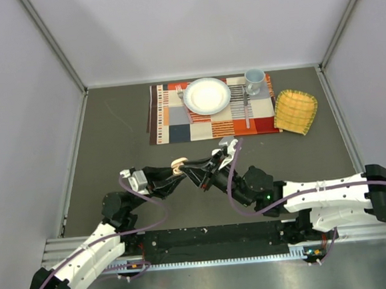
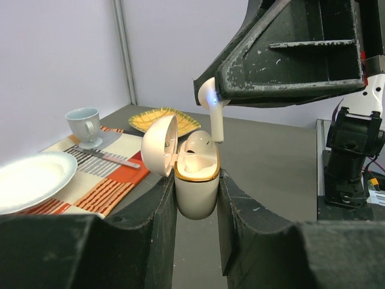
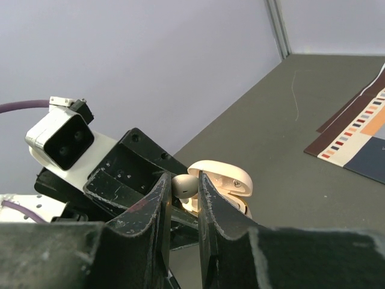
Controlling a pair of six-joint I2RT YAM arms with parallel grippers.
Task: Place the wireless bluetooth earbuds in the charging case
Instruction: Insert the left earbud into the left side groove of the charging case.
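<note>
Grey tabletop (image 1: 112,137), white walls around it. At near-centre I see a white earbud (image 2: 213,114) clamped in my right jaws, its stem hanging just over the open charging case (image 2: 195,195). My left jaws clamp that case upright. A patterned placemat (image 1: 178,129) lies farther off.

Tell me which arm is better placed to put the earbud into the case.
Right. The right tool holds a white earbud close over the open case, stem down. The left tool is shut on the case, holding it upright.
</note>
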